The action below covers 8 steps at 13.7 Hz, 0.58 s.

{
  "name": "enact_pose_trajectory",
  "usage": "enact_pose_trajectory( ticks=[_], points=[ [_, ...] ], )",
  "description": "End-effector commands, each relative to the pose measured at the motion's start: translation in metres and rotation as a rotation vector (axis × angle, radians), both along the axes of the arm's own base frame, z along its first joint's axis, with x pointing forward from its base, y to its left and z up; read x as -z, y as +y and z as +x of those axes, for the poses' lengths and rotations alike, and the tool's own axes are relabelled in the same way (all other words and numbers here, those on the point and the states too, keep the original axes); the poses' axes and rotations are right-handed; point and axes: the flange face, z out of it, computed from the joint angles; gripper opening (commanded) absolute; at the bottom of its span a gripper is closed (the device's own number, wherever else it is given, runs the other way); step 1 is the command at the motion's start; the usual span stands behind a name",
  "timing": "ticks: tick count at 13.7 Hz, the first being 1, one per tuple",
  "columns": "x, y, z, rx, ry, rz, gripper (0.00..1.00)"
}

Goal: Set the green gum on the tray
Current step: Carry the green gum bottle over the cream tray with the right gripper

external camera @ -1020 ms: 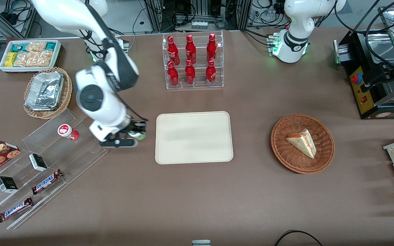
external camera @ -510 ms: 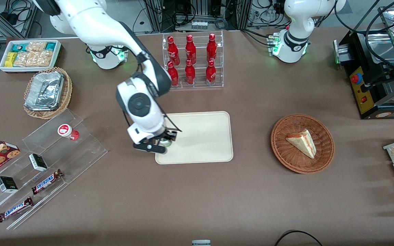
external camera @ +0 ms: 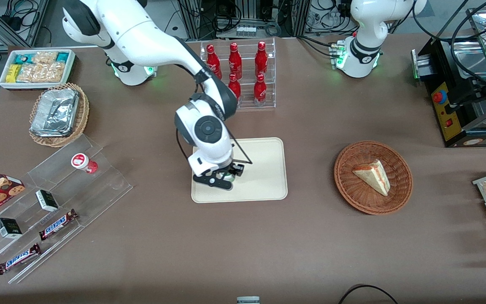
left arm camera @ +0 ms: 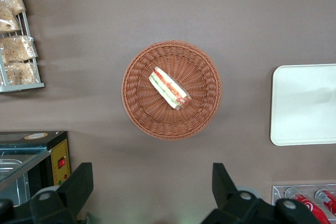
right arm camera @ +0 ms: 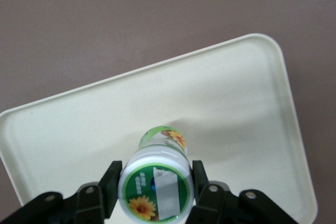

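My right gripper [external camera: 226, 175] is shut on the green gum [right arm camera: 156, 182], a small green bottle with a white lid bearing a green-and-orange flower mark. In the front view only a sliver of the gum [external camera: 227, 177] shows under the hand. The gripper holds it over the cream-beige tray [external camera: 264, 169], above the tray's corner nearest the front camera toward the working arm's end. In the right wrist view the tray [right arm camera: 231, 108] lies under the bottle, and the black fingers [right arm camera: 111, 182] press on both sides of the lid. I cannot tell whether the bottle touches the tray.
A red gum bottle [external camera: 83, 163] stands on a clear stepped rack [external camera: 57, 198] with candy bars and small boxes. A rack of red bottles [external camera: 238, 76] stands farther from the camera than the tray. A wicker basket with a sandwich [external camera: 373, 177] lies toward the parked arm's end.
My right arm has carried the green gum from beside the clear rack, across the tray's edge, to above the tray. The gripper has stayed shut on it.
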Motion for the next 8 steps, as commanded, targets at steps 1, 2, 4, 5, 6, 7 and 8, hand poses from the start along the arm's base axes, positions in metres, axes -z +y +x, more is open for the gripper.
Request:
enact_pose_trajectory(
  ticks=[1, 2, 4, 5, 6, 7, 8],
  points=[
    [0.002, 0.019, -0.004, 0.014, 0.006, 0.034, 0.00],
    [0.004, 0.024, -0.008, 0.011, 0.011, 0.036, 0.00],
    [0.008, 0.027, -0.013, 0.004, 0.018, 0.032, 0.00],
    [0.014, 0.030, -0.016, -0.001, 0.024, 0.027, 0.00],
    [0.019, 0.031, -0.018, -0.003, 0.030, 0.022, 0.00],
    [0.022, 0.035, -0.022, -0.010, 0.032, 0.019, 0.00],
    [0.026, 0.034, -0.022, -0.012, 0.034, 0.015, 0.00]
  ],
)
